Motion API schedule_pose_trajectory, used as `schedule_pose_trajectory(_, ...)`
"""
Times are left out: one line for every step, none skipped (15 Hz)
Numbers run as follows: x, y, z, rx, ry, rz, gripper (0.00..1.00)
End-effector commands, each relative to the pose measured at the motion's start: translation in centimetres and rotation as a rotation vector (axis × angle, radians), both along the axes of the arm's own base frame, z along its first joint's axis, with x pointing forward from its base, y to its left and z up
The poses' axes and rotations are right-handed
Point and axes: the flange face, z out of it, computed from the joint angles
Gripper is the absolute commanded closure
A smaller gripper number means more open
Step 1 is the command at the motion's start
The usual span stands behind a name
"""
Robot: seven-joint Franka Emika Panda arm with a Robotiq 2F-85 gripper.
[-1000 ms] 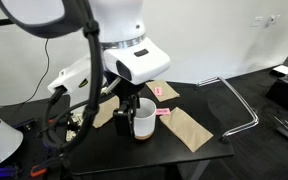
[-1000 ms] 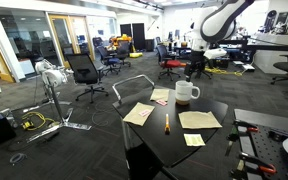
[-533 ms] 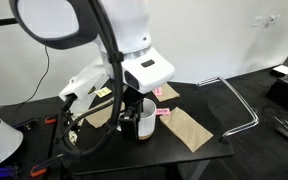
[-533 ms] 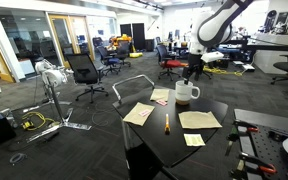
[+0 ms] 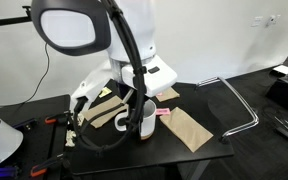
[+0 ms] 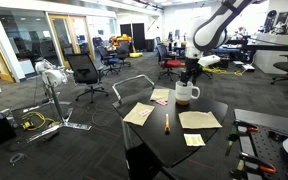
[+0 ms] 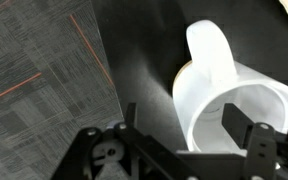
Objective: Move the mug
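The large white mug (image 5: pixel 146 126) stands on the black table (image 5: pixel 179 152), and also shows in an exterior view (image 6: pixel 185 93). In the wrist view the mug (image 7: pixel 212 70) fills the right side, with its loop handle pointing up in the picture. My gripper (image 7: pixel 184 118) is open and sits low over the mug's rim. One finger is inside the mug and the other is outside its wall. In both exterior views the gripper (image 5: pixel 139 106) (image 6: pixel 190 76) is right on top of the mug and partly hides it.
Brown paper sheets (image 5: pixel 189 128) (image 6: pixel 139 113) (image 6: pixel 199 119) lie flat around the mug. A pink scrap (image 5: pixel 163 112), a pen (image 6: pixel 166 123) and a yellow note (image 6: pixel 193 140) also lie on the table. The table edge and grey carpet (image 7: pixel 39 70) are close beside the mug.
The arm has lowered; my gripper has come down from just above the mug to straddle its rim. The mug has not moved.
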Motion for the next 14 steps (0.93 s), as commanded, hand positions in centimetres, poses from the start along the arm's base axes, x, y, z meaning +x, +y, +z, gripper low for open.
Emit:
schedule_pose_trajectory(1.1, 0.2, -0.1, -0.003, -0.017, 0.017, 0.43)
schedule_pose_trajectory(1.2, 0.3, -0.2, -0.003, -0.015, 0.020, 0.50)
schedule_pose_trajectory(1.3, 0.4, -0.2, -0.003, -0.014, 0.022, 0.59)
schedule_pose_trajectory(1.4, 0.5, -0.2, -0.004, -0.014, 0.024, 0.66)
schedule_pose_trajectory(1.6, 0.6, -0.2, -0.005, -0.013, 0.026, 0.74)
schedule_pose_trajectory(1.7, 0.6, -0.2, -0.004, -0.012, 0.028, 0.81)
schedule_pose_trajectory(1.8, 0.8, -0.2, -0.003, -0.008, 0.029, 0.89)
schedule_pose_trajectory(1.9, 0.9, -0.2, -0.002, -0.006, 0.031, 0.96)
schedule_pose_trajectory(1.9, 1.0, -0.2, -0.002, -0.001, 0.030, 0.99)
schedule_pose_trajectory(1.9, 1.1, -0.2, -0.003, 0.004, 0.025, 1.00)
schedule_pose_trajectory(1.8, 1.3, -0.2, -0.002, 0.016, 0.018, 1.00)
schedule_pose_trajectory(1.7, 1.5, -0.1, 0.004, 0.019, 0.018, 0.97)
schedule_pose_trajectory(1.4, 1.8, 0.1, 0.005, 0.023, 0.014, 0.97)
schedule_pose_trajectory(1.1, 2.1, 0.2, 0.005, 0.023, 0.012, 0.97)
